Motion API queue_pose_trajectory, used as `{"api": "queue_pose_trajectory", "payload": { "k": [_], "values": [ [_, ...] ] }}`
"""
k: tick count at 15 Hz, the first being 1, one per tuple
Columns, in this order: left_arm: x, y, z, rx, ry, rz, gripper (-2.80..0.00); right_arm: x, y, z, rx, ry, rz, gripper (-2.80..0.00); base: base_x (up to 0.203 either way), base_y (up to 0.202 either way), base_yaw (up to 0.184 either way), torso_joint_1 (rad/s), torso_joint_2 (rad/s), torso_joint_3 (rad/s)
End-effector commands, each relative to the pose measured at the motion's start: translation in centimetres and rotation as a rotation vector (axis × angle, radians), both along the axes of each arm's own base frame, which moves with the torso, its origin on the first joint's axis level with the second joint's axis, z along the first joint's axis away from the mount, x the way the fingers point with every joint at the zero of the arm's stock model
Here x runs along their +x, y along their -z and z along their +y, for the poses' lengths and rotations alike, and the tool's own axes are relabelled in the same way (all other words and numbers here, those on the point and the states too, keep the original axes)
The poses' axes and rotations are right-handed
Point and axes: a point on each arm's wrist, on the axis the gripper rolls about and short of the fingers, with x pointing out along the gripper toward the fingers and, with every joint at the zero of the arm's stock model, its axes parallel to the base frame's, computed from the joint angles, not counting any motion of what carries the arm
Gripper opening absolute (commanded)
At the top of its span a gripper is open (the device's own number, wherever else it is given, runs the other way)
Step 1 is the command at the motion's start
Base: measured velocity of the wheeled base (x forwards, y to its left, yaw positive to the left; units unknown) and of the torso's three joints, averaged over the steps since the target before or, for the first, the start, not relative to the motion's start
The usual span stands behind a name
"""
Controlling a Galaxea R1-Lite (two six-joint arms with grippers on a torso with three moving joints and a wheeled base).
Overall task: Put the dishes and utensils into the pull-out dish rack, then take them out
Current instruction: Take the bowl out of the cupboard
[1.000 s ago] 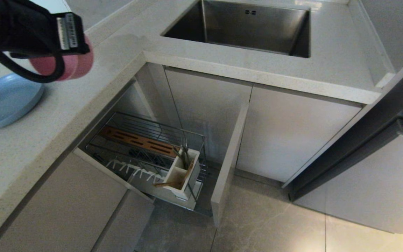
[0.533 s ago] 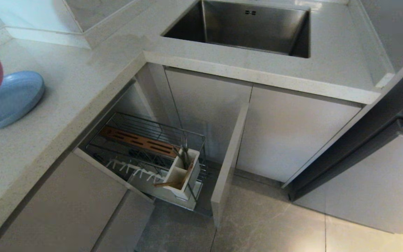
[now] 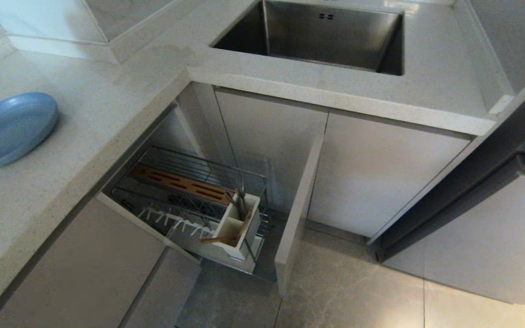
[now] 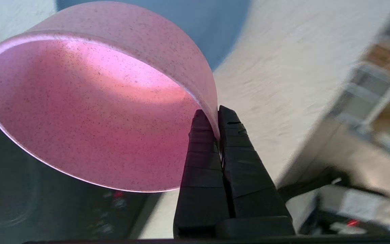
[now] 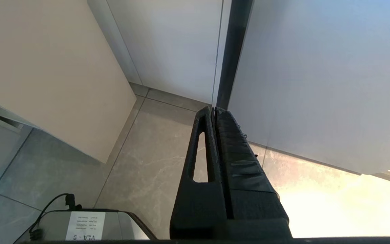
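- Since the earlier head view, left gripper (image 4: 215,113) has carried the pink bowl (image 4: 90,112) leftward out of frame; only a pink sliver shows at the edge.
- Its fingers pinch the bowl's rim, bowl tilted, above the countertop (image 3: 107,105).
- Blue plate (image 3: 12,127) lies on the countertop.
- Pull-out dish rack (image 3: 189,205) stands open; chopsticks (image 3: 219,238) sit in its utensil box (image 3: 237,228).
- Right gripper (image 5: 213,110), fingers together and empty, hangs above the floor (image 5: 147,162).

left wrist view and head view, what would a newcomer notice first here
In the left wrist view, the pink bowl fills the picture, its rim pinched by the shut left end effector. In the head view, the pull-out dish rack stands open below the counter, and the blue plate lies on the counter's left.
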Motion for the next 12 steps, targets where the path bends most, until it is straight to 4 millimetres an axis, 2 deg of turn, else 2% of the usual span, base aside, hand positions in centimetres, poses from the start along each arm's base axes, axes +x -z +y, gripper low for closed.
{"api": "queue_pose_trajectory", "payload": {
  "k": [1, 3, 5, 8, 12],
  "values": [
    [1.4, 0.9, 1.3, -0.009, -0.03, 0.05, -2.8, 0.0, 0.0, 0.0, 0.0, 0.0, 0.002, -2.8, 0.0, 0.0, 0.0, 0.0, 0.0, 0.0],
    [3.0, 2.0, 2.8, -0.029, -0.06, 0.094, -2.8, 0.0, 0.0, 0.0, 0.0, 0.0, 0.002, -2.8, 0.0, 0.0, 0.0, 0.0, 0.0, 0.0],
    [4.7, 2.8, 4.2, -0.069, -0.014, 0.086, -2.8, 0.0, 0.0, 0.0, 0.0, 0.0, 0.001, -2.8, 0.0, 0.0, 0.0, 0.0, 0.0, 0.0],
    [5.9, 2.8, 4.9, -0.082, 0.031, 0.034, -2.8, 0.0, 0.0, 0.0, 0.0, 0.0, 0.001, -2.8, 0.0, 0.0, 0.0, 0.0, 0.0, 0.0],
    [6.6, 2.6, 5.0, -0.048, 0.06, -0.007, -2.8, 0.0, 0.0, 0.0, 0.0, 0.0, 0.002, -2.8, 0.0, 0.0, 0.0, 0.0, 0.0, 0.0]
  ]
}}
